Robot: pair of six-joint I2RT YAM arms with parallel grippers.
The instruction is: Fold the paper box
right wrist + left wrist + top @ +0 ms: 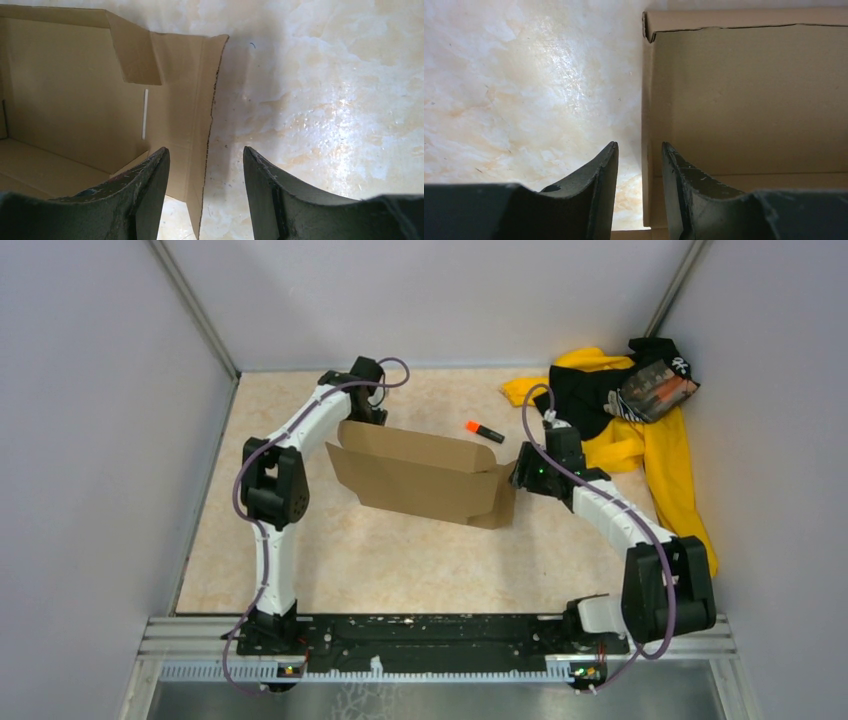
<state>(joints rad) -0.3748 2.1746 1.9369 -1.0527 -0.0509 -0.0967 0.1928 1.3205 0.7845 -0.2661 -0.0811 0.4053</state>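
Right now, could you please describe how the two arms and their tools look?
Both the left arm and right arm have white links, black joints and a purple cable looped alongside. The left tool and right tool have dark, curved, tapering, scuffed fingers.

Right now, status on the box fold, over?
Left jaws, right jaws open, each astride one end of the box. Box half-formed, end flaps loose. Marker and clothes behind it, not touching.
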